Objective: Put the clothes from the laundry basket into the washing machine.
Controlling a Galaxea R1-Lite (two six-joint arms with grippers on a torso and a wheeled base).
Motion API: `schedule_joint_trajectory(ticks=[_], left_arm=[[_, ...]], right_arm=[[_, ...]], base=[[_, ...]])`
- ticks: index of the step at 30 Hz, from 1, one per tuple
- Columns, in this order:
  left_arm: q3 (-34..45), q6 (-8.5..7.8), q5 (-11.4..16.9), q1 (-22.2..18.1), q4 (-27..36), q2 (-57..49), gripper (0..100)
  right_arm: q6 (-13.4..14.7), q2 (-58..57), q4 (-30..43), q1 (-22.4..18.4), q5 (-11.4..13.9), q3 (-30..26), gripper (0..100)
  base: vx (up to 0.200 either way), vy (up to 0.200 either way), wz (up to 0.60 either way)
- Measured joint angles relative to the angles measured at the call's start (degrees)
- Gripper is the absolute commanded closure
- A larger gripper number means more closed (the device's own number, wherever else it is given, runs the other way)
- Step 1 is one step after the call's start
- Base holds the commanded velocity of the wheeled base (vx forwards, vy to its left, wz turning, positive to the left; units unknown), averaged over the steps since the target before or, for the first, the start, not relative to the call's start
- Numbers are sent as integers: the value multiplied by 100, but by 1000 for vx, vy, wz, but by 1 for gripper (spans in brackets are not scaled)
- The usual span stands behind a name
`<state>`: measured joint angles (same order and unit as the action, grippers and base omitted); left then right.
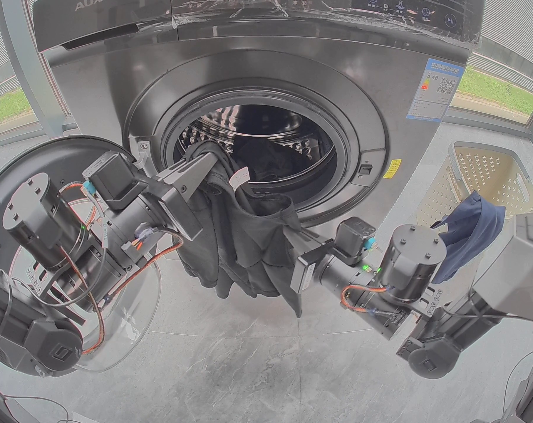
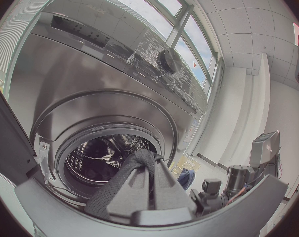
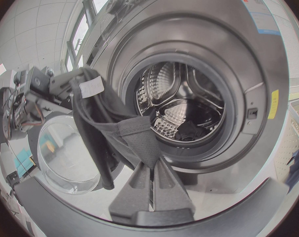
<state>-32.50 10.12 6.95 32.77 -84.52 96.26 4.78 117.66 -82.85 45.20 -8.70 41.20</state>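
- The washer [image 1: 366,89] is open. The drum [image 3: 182,92] already has a dark piece [image 3: 189,132] lying at the bottom, well behind both grippers.
- The basket [image 1: 490,171] sits out past the right arm, with a blue cloth [image 1: 469,230] draped over its rim.
- The black garment [image 1: 249,236] is strung between the two grippers, right in front of the drum mouth. Most of it sags below them in loose folds, outside the drum.
- The left gripper [image 1: 210,157] is up by the rim of the opening, fingers squeezed together on a bunched bit of the garment.
- The right gripper [image 1: 291,235] is lower and further out from the washer, pinched tight on another edge.
- The right wrist view looks straight into the drum, so that's where you get the dark piece and the shiny ribbed wall. The head view gives you the basket and blue cloth properly.
- Up close the fabric looks like fine mesh, and there's a white tag [image 3: 91,87] just beside the left gripper.
- The door [image 1: 55,160] is swung wide open next to the left arm.
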Motion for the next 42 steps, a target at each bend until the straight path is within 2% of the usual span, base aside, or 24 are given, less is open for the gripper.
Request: schedule_joint_trajectory(ticks=[9, 16, 25, 42], left_arm=[[69, 13, 5, -9, -9, -15, 100], [216, 11, 22, -11, -17, -28, 100], [425, -5, 44, -5, -165, -52, 100], [183, -46, -2, -5, -241, -364, 100]], right_arm=[[-5, -630, 191, -499, 0, 94, 100], [20, -990, 95, -695, 1, 243, 100], [63, -1345, -101, -736, 1, 199, 100], [77, -1445, -134, -741, -49, 234, 100]], base=[[0, 0, 0], [0, 0, 0], [0, 0, 0], [0, 0, 0]])
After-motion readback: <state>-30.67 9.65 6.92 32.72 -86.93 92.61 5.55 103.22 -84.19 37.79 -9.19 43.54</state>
